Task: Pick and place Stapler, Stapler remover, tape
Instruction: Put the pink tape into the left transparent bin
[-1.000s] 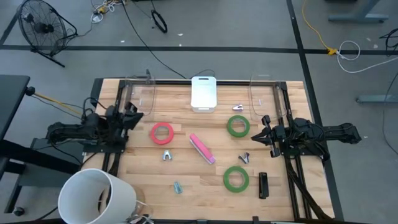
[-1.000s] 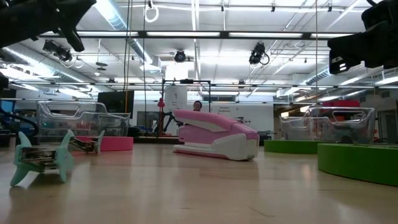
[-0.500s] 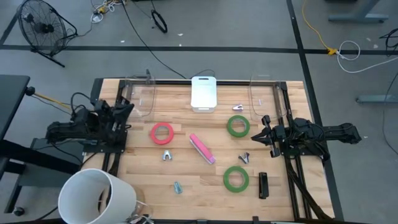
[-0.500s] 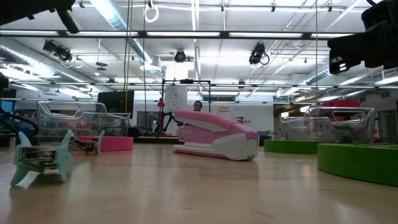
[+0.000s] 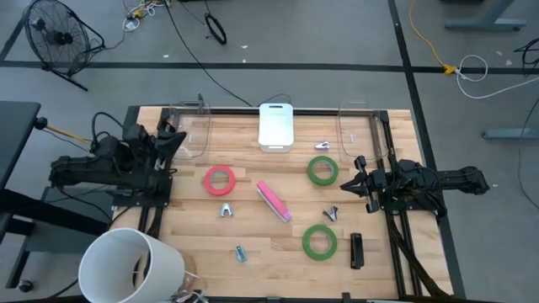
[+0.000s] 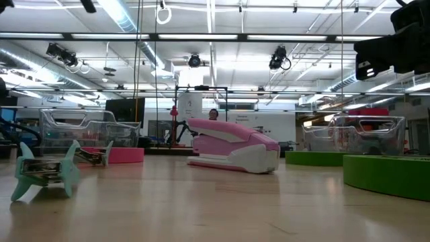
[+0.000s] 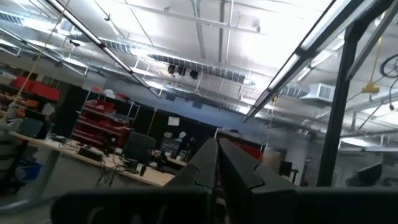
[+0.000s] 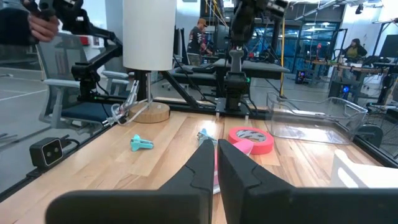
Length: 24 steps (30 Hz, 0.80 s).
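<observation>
Stapler point(image 5: 273, 201) lies untouched; both arms' jaws closed, empty.

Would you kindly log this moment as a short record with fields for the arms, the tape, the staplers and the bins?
left gripper: at the table's left edge, fingers shut, holding nothing
right gripper: at the table's right edge, fingers shut, holding nothing
tape: red-pink ring of tape left of centre; two green rings of tape on the right
stapler: pink stapler mid-table, lying at an angle
black stapler: near the right front corner
containers: two clear plastic bins at the back corners, white open box between them
</observation>
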Tool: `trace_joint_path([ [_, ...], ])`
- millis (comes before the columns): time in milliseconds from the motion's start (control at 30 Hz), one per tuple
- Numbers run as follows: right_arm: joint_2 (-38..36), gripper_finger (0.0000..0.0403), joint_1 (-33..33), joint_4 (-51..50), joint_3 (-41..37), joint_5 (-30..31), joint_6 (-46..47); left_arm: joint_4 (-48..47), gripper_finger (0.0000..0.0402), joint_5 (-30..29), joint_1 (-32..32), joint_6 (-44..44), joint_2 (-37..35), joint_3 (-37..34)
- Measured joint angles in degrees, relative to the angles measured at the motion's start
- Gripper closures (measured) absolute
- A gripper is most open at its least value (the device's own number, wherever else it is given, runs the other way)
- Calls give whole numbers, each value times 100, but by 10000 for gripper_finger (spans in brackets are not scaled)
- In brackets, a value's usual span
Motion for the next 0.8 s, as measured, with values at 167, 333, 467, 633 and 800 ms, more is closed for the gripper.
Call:
trace_joint_path([
  [167, 0, 381, 1, 0, 1, 0, -1, -38, 383, 2, 0, 416, 767, 600],
  [333, 0, 381, -1, 0, 0, 0, -1, -33, 383, 2, 0, 664, 1462, 1140],
  [467, -2, 381, -1, 0, 2, 0, 0, -44, 383, 2, 2, 724, 1956, 1545],
  [633, 0, 381, 1, 0, 2, 0, -2, -54, 383, 2, 4, 540, 2446, 2013],
  [800, -2, 381, 0, 0, 1, 0, 0, -580, 383, 2, 4, 538, 2820, 2507],
])
